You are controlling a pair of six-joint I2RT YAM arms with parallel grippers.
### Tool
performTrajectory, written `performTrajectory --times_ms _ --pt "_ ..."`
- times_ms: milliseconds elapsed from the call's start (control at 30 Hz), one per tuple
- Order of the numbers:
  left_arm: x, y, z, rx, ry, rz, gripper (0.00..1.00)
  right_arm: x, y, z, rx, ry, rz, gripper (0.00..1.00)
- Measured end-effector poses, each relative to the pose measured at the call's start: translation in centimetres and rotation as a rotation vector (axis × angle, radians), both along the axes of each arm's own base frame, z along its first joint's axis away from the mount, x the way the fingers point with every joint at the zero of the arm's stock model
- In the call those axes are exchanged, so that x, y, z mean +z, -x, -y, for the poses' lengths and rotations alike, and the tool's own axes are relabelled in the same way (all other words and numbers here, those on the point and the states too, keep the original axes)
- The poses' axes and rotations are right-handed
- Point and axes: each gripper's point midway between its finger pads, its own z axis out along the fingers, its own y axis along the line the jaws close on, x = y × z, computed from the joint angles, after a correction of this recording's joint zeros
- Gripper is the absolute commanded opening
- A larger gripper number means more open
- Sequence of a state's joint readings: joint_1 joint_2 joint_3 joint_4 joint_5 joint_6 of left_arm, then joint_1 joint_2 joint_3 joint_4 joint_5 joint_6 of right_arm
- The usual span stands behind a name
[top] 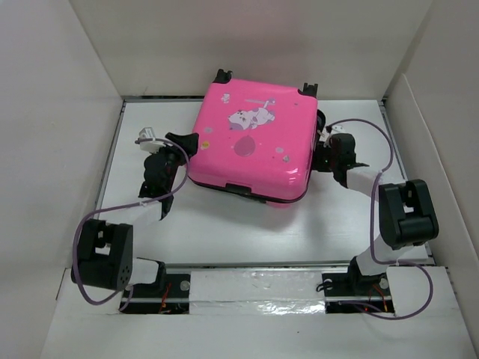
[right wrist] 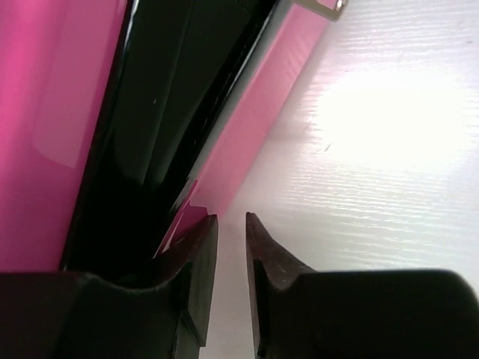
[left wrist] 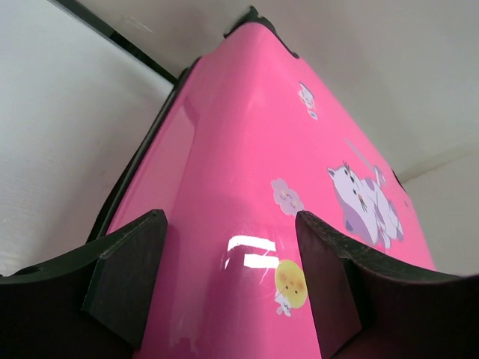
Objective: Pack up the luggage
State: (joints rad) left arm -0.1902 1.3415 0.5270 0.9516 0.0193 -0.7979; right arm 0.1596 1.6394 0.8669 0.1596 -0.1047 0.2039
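Observation:
The luggage is a bright pink hard-shell suitcase with cartoon stickers. It lies flat and closed in the middle of the white table. My left gripper is at its left edge. In the left wrist view the left gripper stands open, and the glossy pink shell of the luggage fills the space beyond its wide-set fingers. My right gripper sits by the suitcase's right side. In the right wrist view the right gripper has a narrow gap showing bare table, right beside the luggage's pink shell and its black seam.
White walls box in the table on the left, back and right. Black wheels stick out at the suitcase's far edge. A shiny tape strip runs between the arm bases along the near edge. Purple cables loop off both arms.

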Motion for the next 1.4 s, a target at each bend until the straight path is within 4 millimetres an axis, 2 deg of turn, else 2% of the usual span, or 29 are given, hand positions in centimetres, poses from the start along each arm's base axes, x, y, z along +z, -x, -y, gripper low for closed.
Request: performTrajectory --times_ms 100,333,500,567,600,667,700,767,833,867,933,967,1000,1033,1133,1200,1300,1333,1400 --pt "0.0 1.4 0.9 -0.026 0.005 -0.002 0.66 1.0 -0.2 1.2 -0.02 -0.015 0.018 0.45" --pt "0.1 4.0 3.9 -0.079 -0.002 -0.016 0.68 5.0 0.2 4.5 -0.09 -0.053 0.133 0.59" --pt "0.2 5.3 4.8 -0.1 -0.021 -0.038 0.76 7.5 1.3 5.6 -0.127 -0.055 0.197 0.62" --pt "0.5 6.3 4.7 -0.095 -0.036 -0.05 0.78 8.0 1.8 5.6 -0.129 -0.062 0.217 0.6" --pt "0.7 6.8 4.6 -0.094 -0.041 -0.054 0.81 8.3 2.2 5.5 -0.127 -0.068 0.229 0.53" --pt "1.2 7.6 4.4 -0.091 -0.037 -0.056 0.82 8.9 3.0 4.9 -0.109 -0.095 0.25 0.34" --pt "1.3 7.9 4.3 -0.09 -0.033 -0.057 0.84 9.3 3.4 4.4 -0.093 -0.11 0.261 0.22" --pt "0.9 8.1 3.3 -0.065 -0.02 -0.067 0.85 9.7 4.0 3.6 -0.066 -0.137 0.276 0.17" --pt "-0.9 8.2 1.8 -0.029 -0.014 -0.108 0.86 9.9 4.4 3.2 -0.055 -0.151 0.282 0.18" --pt "-2.3 8.4 1.2 -0.016 -0.015 -0.138 0.88 10.0 4.4 3.2 -0.053 -0.153 0.286 0.2" --pt "-5.0 9.0 0.3 -0.011 -0.004 -0.197 0.91 10.1 4.4 3.2 -0.053 -0.155 0.29 0.33" --pt "-5.6 9.2 0.0 -0.012 0.006 -0.205 0.91 10.0 4.4 3.3 -0.055 -0.155 0.292 0.38" --pt "-5.9 9.4 0.0 -0.018 0.02 -0.207 0.91 10.0 4.3 3.4 -0.058 -0.153 0.295 0.45" --pt "-6.0 9.5 0.0 -0.025 0.032 -0.201 0.91 10.2 4.2 3.4 -0.062 -0.156 0.303 0.47" --pt "-6.3 10.2 0.1 -0.044 0.069 -0.182 0.83 10.5 4.0 3.8 -0.068 -0.155 0.32 0.49" --pt "-7.0 11.0 0.1 -0.06 0.109 -0.17 0.82 10.4 3.8 3.8 -0.068 -0.156 0.324 0.49" --pt "-8.2 11.9 0.3 -0.086 0.176 -0.172 0.88 10.2 3.7 3.8 -0.07 -0.159 0.33 0.52" --pt "-8.1 11.9 0.5 -0.096 0.197 -0.164 0.96 10.2 3.6 3.9 -0.072 -0.16 0.331 0.54" --pt "-7.6 11.6 0.9 -0.118 0.231 -0.138 0.99 10.2 3.4 4.1 -0.074 -0.163 0.335 0.61"
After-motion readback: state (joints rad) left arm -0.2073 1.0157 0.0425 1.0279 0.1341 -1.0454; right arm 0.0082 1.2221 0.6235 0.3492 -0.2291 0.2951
